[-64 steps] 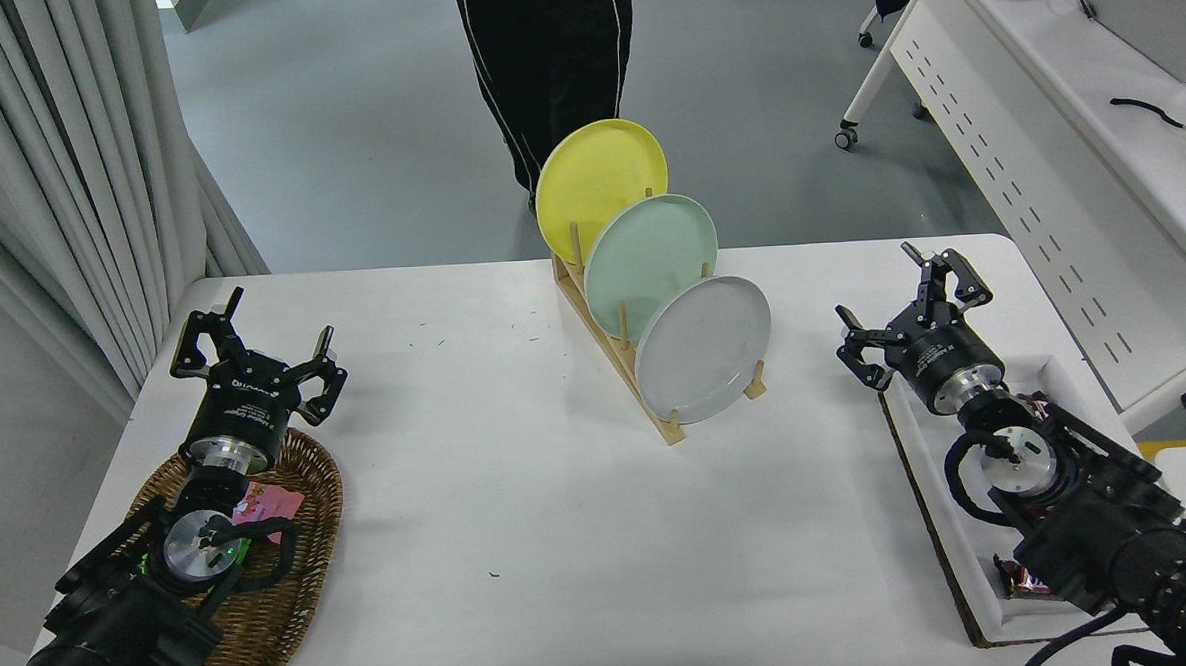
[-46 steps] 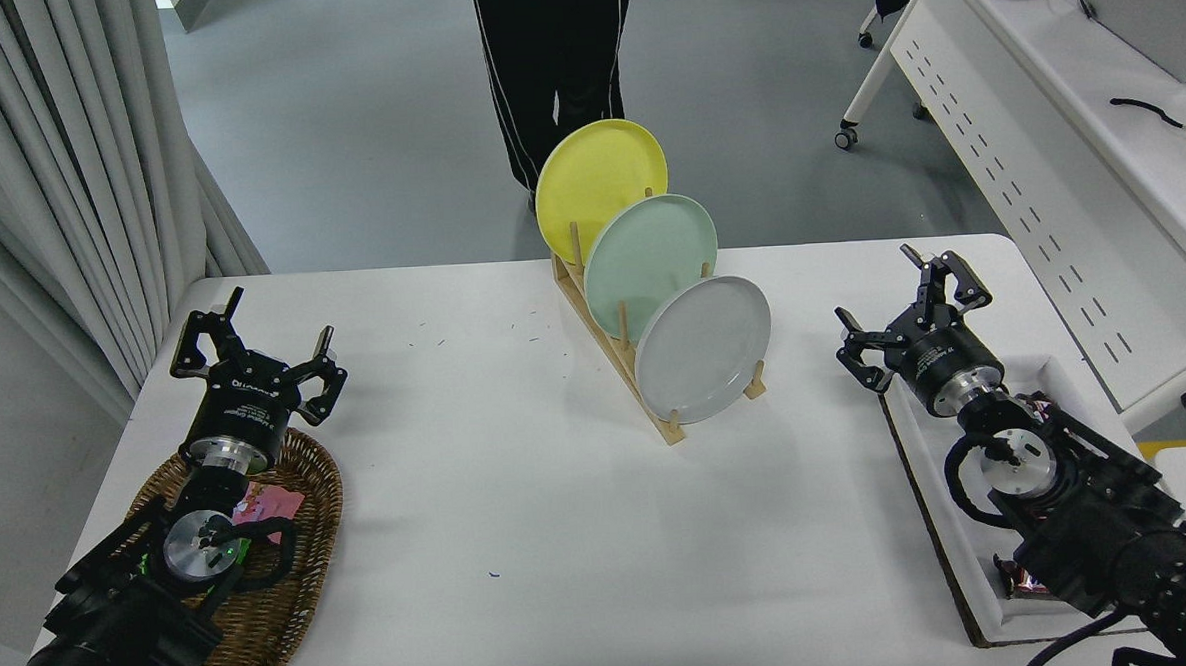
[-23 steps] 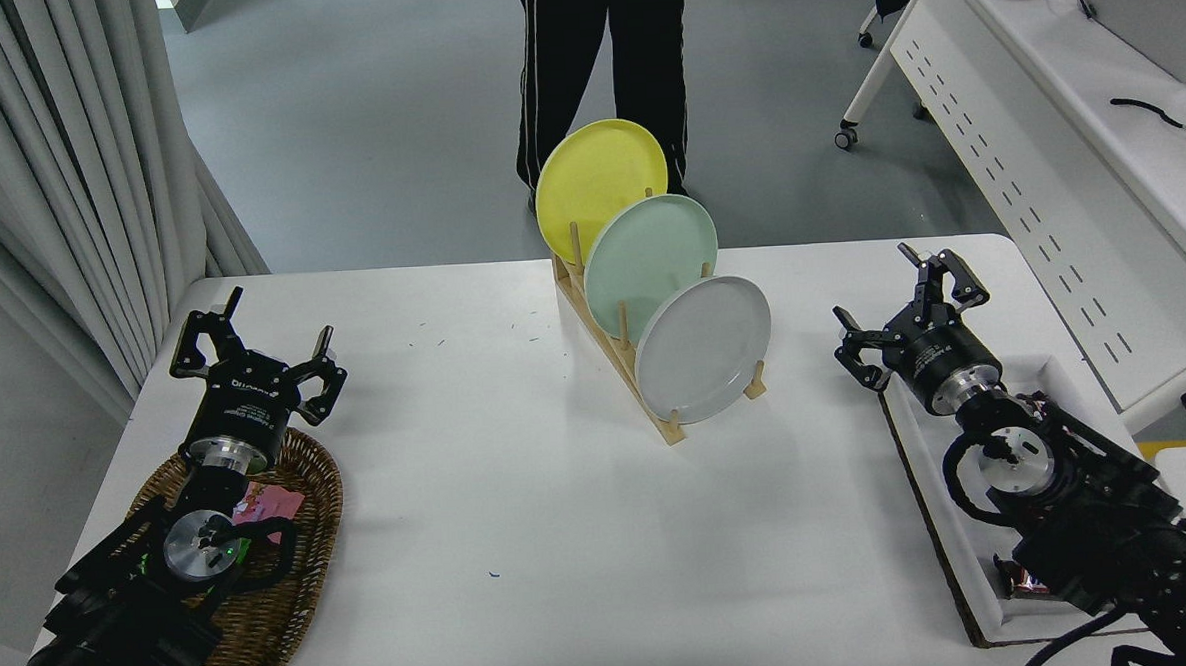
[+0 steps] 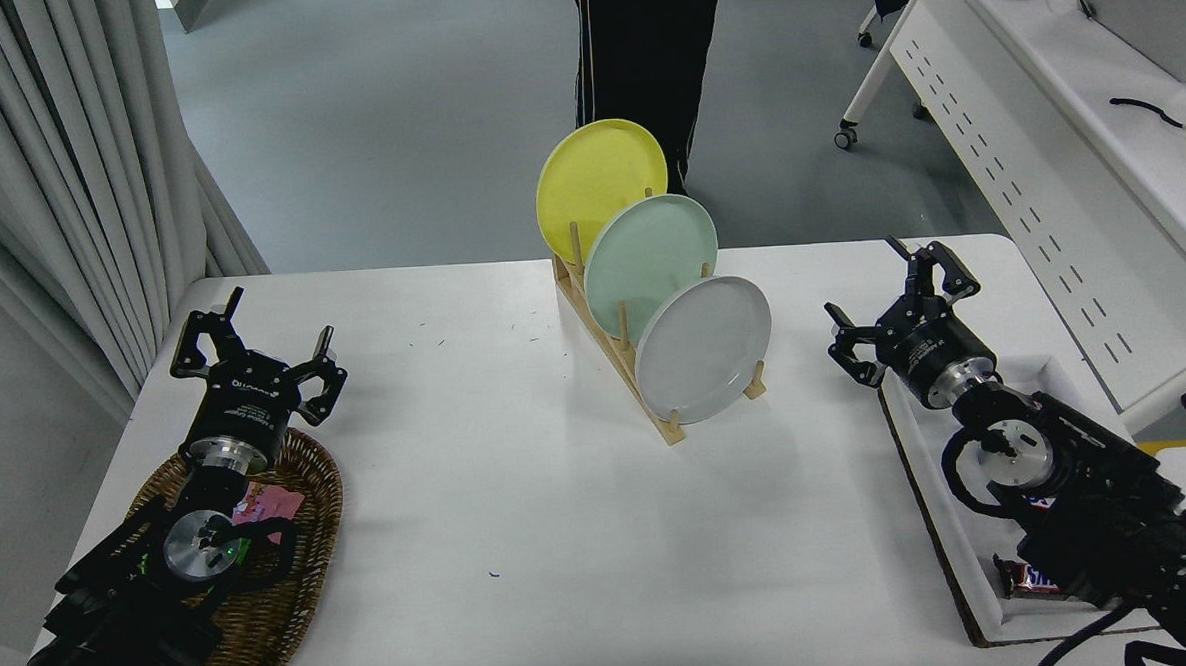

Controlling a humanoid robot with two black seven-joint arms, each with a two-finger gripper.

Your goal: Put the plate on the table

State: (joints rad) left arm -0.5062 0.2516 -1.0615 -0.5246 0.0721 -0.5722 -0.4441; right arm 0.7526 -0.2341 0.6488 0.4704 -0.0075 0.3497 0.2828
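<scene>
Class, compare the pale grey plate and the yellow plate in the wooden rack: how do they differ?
The round pale grey plate fills the nearest slot of the wooden rack; the round yellow plate fills the farthest. The grey plate looks matte, like the yellow plate. Both stand tilted on edge.

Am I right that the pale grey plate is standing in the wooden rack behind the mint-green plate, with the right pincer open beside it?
Not quite: the head view shows the pale grey plate standing in the wooden rack in front of the mint-green plate, nearest the camera. The right pincer is indeed open beside it, not touching.
</scene>
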